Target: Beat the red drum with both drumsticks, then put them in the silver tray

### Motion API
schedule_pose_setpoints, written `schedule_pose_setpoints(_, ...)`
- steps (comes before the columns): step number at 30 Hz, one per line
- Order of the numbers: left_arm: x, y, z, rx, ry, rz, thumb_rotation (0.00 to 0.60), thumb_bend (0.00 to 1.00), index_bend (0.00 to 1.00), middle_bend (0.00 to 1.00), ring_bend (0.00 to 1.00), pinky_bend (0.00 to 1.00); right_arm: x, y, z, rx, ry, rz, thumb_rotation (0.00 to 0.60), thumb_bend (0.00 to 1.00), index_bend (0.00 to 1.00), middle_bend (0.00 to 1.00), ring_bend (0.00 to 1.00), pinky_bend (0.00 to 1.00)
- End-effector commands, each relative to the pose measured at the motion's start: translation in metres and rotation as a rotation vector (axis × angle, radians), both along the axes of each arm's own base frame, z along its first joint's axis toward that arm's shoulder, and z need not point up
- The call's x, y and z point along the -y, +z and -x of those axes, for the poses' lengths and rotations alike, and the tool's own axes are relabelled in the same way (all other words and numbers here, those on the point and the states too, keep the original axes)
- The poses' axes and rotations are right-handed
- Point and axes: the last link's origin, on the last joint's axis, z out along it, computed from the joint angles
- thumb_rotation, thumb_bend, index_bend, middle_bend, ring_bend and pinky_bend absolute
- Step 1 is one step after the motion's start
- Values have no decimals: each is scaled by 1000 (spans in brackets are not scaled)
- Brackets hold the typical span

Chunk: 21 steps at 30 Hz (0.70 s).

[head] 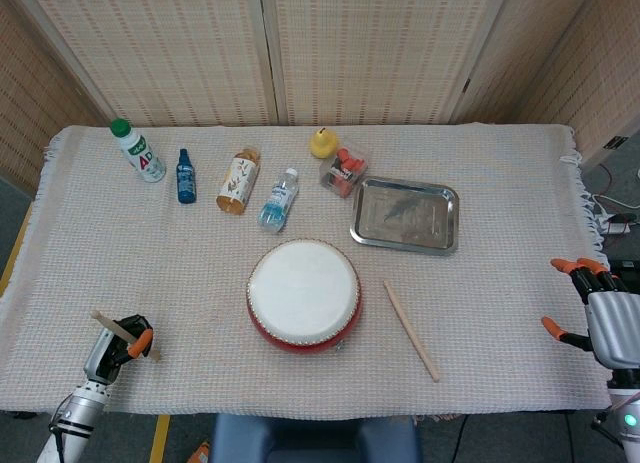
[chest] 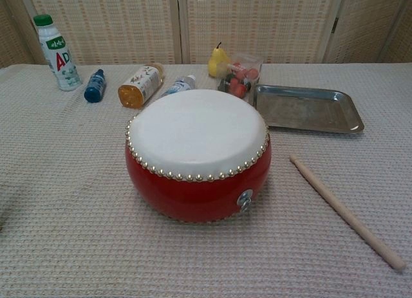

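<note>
The red drum with its white skin stands at the table's front middle, also large in the chest view as the drum. One wooden drumstick lies loose on the cloth right of it, seen as the drumstick in the chest view. My left hand at the front left corner grips the other drumstick. My right hand hovers off the table's right edge, fingers apart, holding nothing. The silver tray lies behind the loose stick. Neither hand shows in the chest view.
Along the back stand a green-capped white bottle, a small blue bottle, a lying orange bottle, a lying water bottle, a yellow pear and a clear box of red items.
</note>
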Motion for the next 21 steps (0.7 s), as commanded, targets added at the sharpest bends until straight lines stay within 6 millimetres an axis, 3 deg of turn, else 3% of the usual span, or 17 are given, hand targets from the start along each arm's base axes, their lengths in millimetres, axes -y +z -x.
schedule_pose_setpoints(1, 3, 0, 2, -8, -6, 12, 418, 307, 679, 785, 692, 741, 0, 0, 0, 0, 0, -1, 600, 77, 236, 265, 167, 313)
schedule_pose_setpoints(21, 12, -16, 7, -29, 3, 56, 417, 306, 705, 804, 706, 758, 2, -3, -2, -4, -2, -6, 600, 78, 236, 265, 167, 313)
